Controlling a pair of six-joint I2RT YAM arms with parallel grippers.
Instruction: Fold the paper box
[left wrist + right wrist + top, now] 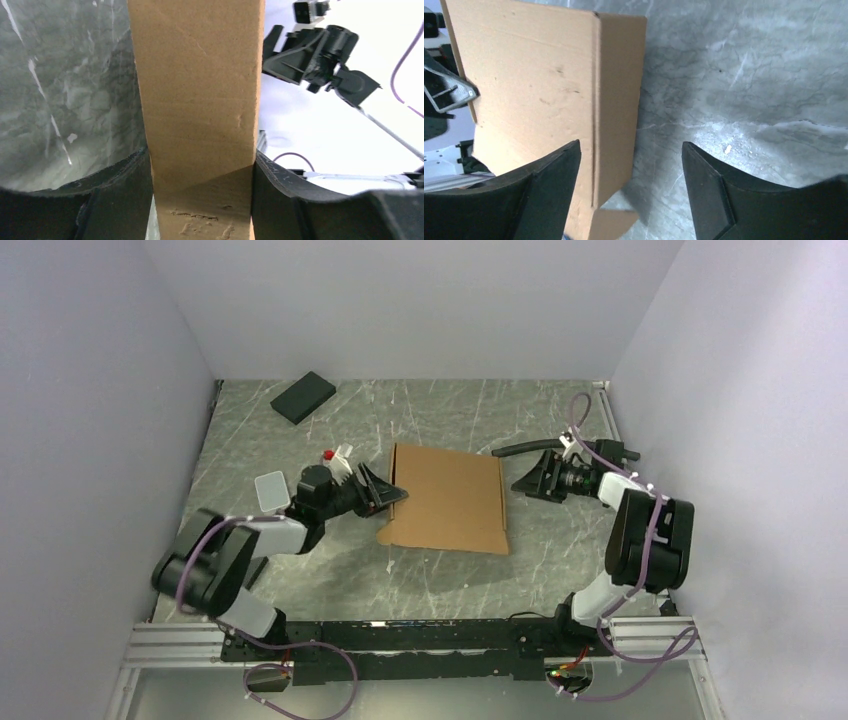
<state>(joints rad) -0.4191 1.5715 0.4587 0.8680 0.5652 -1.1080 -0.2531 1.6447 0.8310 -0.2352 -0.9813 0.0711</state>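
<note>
Brown corrugated cardboard formed the paper box point(447, 498), which was held near the centre of the overhead frame above the grey marbled table point(450, 410). You had open table on every side of it: a narrow strip toward the top of the frame, another toward the bottom, and broader room at left and right, where the arms reached in. White walls point(400, 310) closed the table at left, right and top. A black rectangular pad point(303, 397) lay at upper left, well apart from the box. A small pale rectangular object point(270, 488) lay beside the left arm.

The box showed a flat, matt top face with straight edges. In the right wrist view you saw a creased edge where that face met a narrow side wall.

The left gripper point(385, 490) stood at the box's left edge. In the left wrist view the cardboard filled the whole gap between the black fingers point(115, 200) and touched both, so the jaws were clamped on the box at a wide setting. The right gripper point(522, 480) stood just beside the box's right edge, apart from it. Its jaws stood wide apart and held nothing, with part of the box and bare table in view between them. The box reached in from the left past its left finger point(549, 190).
</note>
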